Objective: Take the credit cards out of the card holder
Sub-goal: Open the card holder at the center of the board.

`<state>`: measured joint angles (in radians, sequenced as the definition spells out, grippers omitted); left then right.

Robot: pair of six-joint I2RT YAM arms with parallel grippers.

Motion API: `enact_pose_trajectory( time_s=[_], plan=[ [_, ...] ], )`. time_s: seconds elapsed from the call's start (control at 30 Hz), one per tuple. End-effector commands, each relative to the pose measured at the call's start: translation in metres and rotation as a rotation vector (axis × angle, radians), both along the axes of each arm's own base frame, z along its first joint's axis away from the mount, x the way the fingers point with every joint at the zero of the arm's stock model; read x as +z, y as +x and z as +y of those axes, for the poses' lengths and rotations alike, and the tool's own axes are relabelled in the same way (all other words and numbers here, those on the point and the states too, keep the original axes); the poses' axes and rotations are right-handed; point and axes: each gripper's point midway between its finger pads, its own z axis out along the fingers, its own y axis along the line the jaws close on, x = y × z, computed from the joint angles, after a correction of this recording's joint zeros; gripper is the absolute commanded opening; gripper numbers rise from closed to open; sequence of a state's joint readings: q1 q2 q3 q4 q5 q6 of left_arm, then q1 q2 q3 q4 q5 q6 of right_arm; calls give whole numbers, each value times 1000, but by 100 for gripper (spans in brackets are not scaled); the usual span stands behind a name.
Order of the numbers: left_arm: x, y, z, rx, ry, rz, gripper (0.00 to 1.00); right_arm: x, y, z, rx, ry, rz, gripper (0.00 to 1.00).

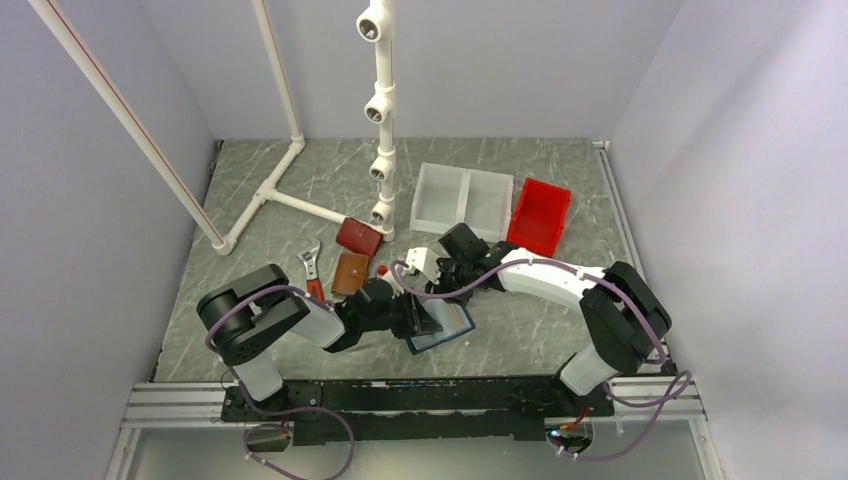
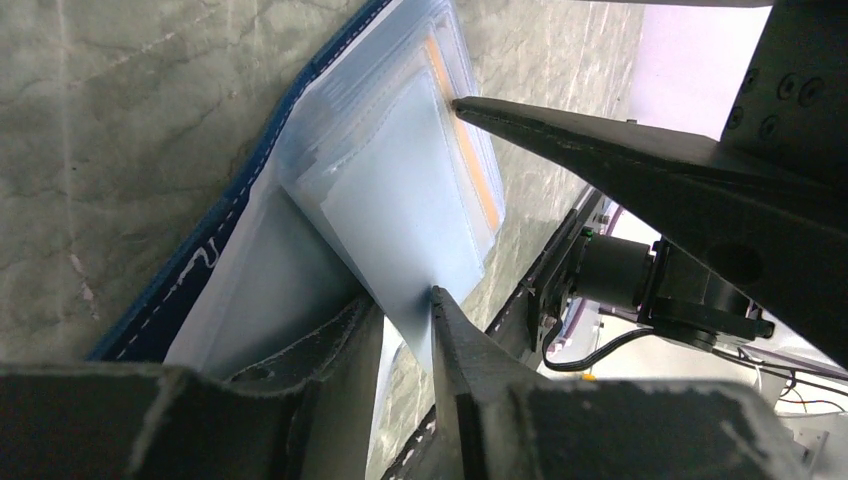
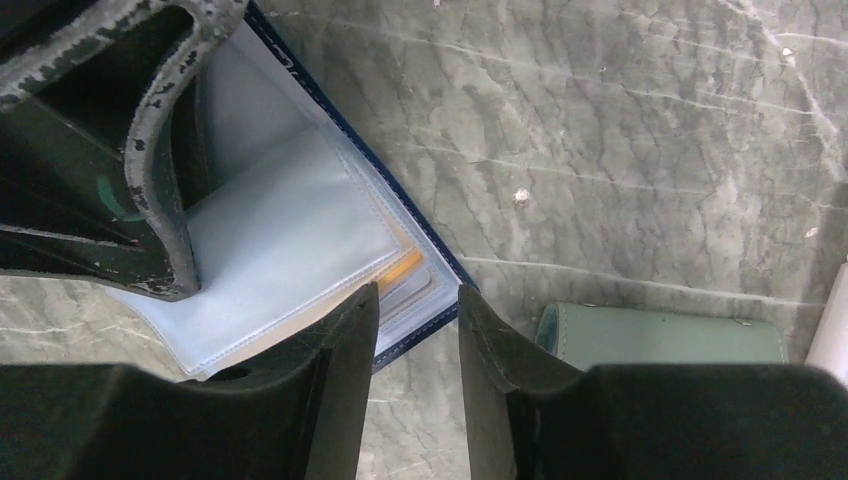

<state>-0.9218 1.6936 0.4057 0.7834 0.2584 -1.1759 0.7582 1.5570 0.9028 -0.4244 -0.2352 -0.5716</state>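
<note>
The card holder [image 1: 452, 322] lies open on the table in front of the arms, navy outside and light blue inside with clear sleeves [image 2: 400, 170]. The edge of an orange card [image 2: 465, 150] shows in a sleeve; it also shows in the right wrist view [image 3: 405, 267]. My left gripper [image 1: 420, 318] [image 2: 400, 298] is nearly closed, with the corner of a sleeve between its fingers. My right gripper [image 1: 432, 290] [image 3: 418, 292] is open and empty, its tips over the holder [image 3: 290, 250] at the orange card's edge. Other cards are hidden.
A flat grey-green wallet [image 3: 660, 335] lies just beside the holder. A brown wallet [image 1: 350, 272], a dark red wallet [image 1: 358, 236] and a wrench [image 1: 313, 268] lie to the left. A white bin [image 1: 460, 198], a red bin [image 1: 540, 215] and a PVC pipe frame [image 1: 380, 110] stand behind.
</note>
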Motion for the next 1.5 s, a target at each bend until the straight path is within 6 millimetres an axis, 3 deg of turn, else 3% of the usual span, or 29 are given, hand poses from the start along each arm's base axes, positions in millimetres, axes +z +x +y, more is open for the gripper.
enact_pose_trajectory(
  time_s=[0.0,0.57,0.77,1.03,1.1,1.33,1.47],
  plan=[
    [-19,-2,13,28,53,38,31,-13,-13,4,6,-9,65,40],
    [-21,4,25,106,1,71,34,-15,-22,14,-8,6,124,52],
    [-28,4,29,125,14,88,25,-6,-23,18,-8,38,136,54],
    [-27,6,33,127,29,82,27,-8,-25,19,-19,35,156,54],
    [-27,5,35,132,39,81,24,-7,-21,19,-40,36,143,54],
    [-32,4,43,142,89,80,0,6,-10,14,-89,76,132,54],
    [-32,4,44,134,96,75,0,13,-11,16,-80,108,145,54]
  ],
)
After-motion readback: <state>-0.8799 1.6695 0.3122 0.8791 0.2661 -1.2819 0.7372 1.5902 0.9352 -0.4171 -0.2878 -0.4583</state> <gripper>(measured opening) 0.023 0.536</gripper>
